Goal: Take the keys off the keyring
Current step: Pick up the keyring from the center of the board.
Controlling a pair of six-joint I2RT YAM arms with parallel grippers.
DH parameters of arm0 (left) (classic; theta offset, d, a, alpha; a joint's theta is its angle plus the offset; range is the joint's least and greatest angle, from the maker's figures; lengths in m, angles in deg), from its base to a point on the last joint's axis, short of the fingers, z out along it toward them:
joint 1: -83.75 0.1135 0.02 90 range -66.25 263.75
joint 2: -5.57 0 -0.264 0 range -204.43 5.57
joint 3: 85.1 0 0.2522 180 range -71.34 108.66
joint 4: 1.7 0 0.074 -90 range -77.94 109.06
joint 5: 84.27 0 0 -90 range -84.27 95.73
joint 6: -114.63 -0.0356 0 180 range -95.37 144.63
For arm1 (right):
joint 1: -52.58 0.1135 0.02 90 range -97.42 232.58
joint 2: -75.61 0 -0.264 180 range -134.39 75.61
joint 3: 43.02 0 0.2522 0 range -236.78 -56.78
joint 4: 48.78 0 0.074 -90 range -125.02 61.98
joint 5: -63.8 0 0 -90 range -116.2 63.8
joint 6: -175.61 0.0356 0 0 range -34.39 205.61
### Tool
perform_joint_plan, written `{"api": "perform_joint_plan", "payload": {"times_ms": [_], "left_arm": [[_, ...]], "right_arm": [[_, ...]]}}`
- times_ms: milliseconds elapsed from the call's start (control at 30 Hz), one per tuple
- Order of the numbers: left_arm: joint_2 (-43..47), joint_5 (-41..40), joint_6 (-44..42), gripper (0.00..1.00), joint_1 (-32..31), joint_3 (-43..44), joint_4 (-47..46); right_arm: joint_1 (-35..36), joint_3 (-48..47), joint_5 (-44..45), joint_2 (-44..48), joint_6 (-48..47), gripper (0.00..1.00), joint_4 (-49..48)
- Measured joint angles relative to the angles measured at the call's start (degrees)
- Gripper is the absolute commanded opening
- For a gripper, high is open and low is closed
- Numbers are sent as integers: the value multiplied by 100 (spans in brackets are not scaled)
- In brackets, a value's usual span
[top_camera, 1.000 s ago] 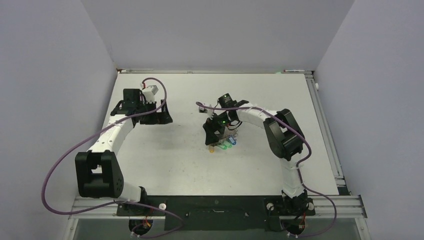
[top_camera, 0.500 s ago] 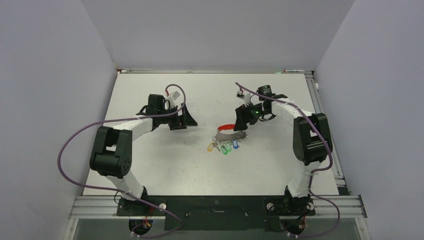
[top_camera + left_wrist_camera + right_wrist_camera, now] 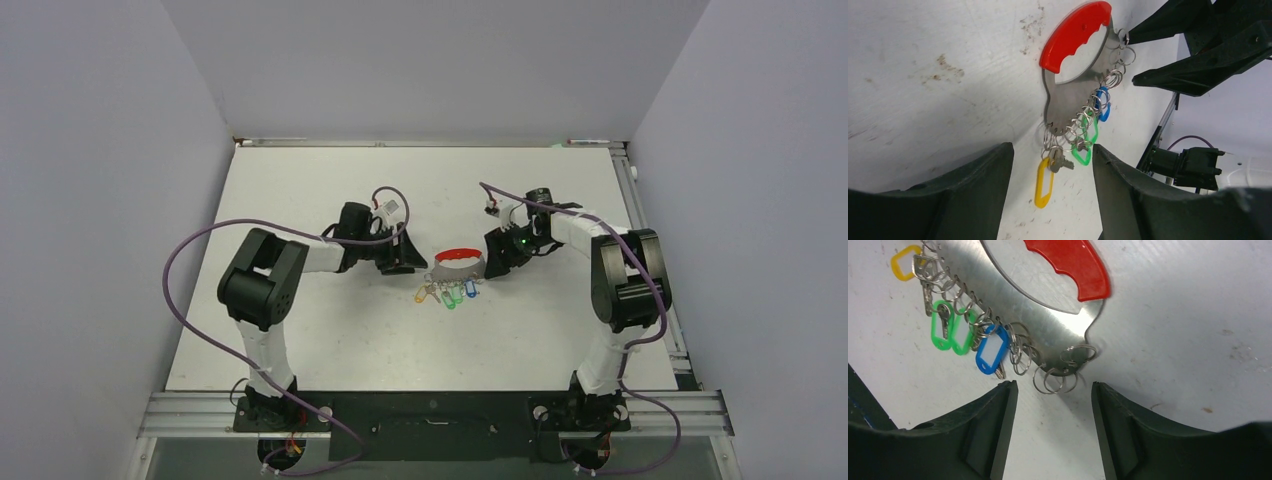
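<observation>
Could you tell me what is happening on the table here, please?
The keyring lies flat on the table, its tagged keys attached along one edge. The left gripper sits at one end and the right gripper at the other, both open and holding nothing. No key is being pulled off yet.

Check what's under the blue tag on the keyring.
A silver key lies under the blue tag; only its tip pokes out. The rest is covered, as is the table beneath.

Top view: high, behind, facing down over table (image 3: 300, 330). Wrist views: close, low, opposed, sharing keyring (image 3: 1064, 107) (image 3: 1048, 330) upper frame.
</observation>
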Motion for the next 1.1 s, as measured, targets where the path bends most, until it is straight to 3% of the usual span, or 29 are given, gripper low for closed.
{"api": "perform_joint_plan", "payload": {"times_ms": [300, 633, 833, 933, 1100], "left_arm": [[-437, 111, 455, 37, -295, 140, -564], [-542, -17, 505, 2, -229, 120, -544], [-507, -13, 535, 0, -181, -107, -857], [-387, -111, 365, 0, -181, -168, -782], [70, -275, -374, 0, -260, -136, -262]], "right_arm": [[262, -2, -608, -195, 72, 52, -138], [258, 44, -664, -201, 192, 50, -240], [256, 46, -758, -234, 195, 51, -260], [251, 46, -863, -245, 166, 57, -247], [208, -90, -1261, -315, -138, 79, 87]]}}
